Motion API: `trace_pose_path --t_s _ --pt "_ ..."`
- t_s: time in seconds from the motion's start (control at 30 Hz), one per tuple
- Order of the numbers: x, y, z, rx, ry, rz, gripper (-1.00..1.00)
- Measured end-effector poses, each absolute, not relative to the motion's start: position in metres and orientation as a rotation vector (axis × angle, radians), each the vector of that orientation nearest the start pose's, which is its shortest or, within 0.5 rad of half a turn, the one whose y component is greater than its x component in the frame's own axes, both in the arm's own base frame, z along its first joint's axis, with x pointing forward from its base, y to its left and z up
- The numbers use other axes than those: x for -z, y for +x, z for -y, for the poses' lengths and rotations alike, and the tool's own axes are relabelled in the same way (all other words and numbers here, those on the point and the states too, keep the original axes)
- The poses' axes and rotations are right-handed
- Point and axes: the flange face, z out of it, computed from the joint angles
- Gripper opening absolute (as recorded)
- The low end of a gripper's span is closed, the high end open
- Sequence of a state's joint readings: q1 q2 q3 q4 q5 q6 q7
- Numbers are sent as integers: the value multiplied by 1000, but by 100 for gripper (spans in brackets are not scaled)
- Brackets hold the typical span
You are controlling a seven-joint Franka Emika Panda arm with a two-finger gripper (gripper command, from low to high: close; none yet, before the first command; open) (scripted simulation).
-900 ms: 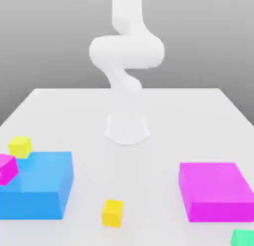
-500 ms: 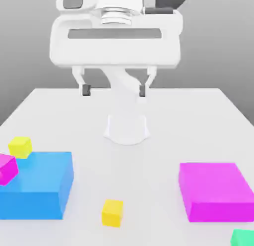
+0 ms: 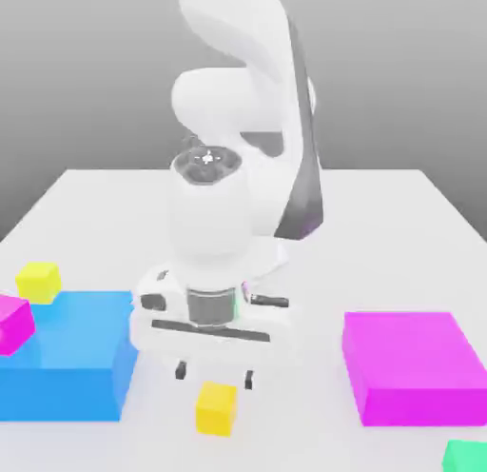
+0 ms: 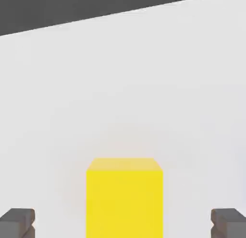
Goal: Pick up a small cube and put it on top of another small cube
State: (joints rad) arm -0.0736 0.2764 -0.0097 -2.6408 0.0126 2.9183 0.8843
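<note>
White and bare between its scattered blocks, the desk (image 3: 380, 232) stretches back to a plain grey backdrop, with the white arm (image 3: 238, 127) rising from its far middle and bending forward and down. Its hand (image 3: 215, 374) points straight down near the front edge, fingers spread wide and grasping nothing, their dark tips hanging just above and to either side of the small golden-yellow cube (image 3: 216, 407). That cube sits flat on the desk directly under the hand, near the front, between the two big blocks; from the hand view the golden-yellow cube (image 4: 124, 196) lies centred between the two fingertips (image 4: 17, 221), clear of both. On the exterior view's left stands a big blue block (image 3: 67, 356), with a small magenta cube (image 3: 13, 323) tilted against its left top edge and a paler lemon-yellow cube (image 3: 38, 281) on top of it at the back edge. On the exterior view's right lies a big magenta block (image 3: 414, 365), well apart from the golden-yellow cube. At the front right corner of that view, beside the magenta block, the small mint-green cube (image 3: 466, 456) rests on the desk, partly cut off by the frame's edge.
</note>
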Motion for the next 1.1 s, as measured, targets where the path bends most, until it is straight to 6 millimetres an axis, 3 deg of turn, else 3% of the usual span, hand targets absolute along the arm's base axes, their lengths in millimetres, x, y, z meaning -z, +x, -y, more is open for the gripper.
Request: trace_pose_path --t_s 0.03,0.07,0.3,0.5,0.57,0.67,0.83,0.97,1.03,1.1 --pt "-141 418 36 1 -2772 -1478 0" --pt "-131 417 36 0 -2772 -1478 -100" --pt "-129 417 36 1 -2772 -1478 -100" --pt "-184 419 33 0 -2785 -1453 -100" --pt "-193 437 9 0 -2869 -1280 -100" --pt "-203 467 -43 -1 -3002 -929 -100" --pt "-219 501 -148 -2 -3129 -287 -100" --pt "-234 507 -241 -3 -3132 237 -100" --pt "-216 508 -260 -3 -3123 334 -100" --pt "-187 507 -264 -2 -3120 359 -100"
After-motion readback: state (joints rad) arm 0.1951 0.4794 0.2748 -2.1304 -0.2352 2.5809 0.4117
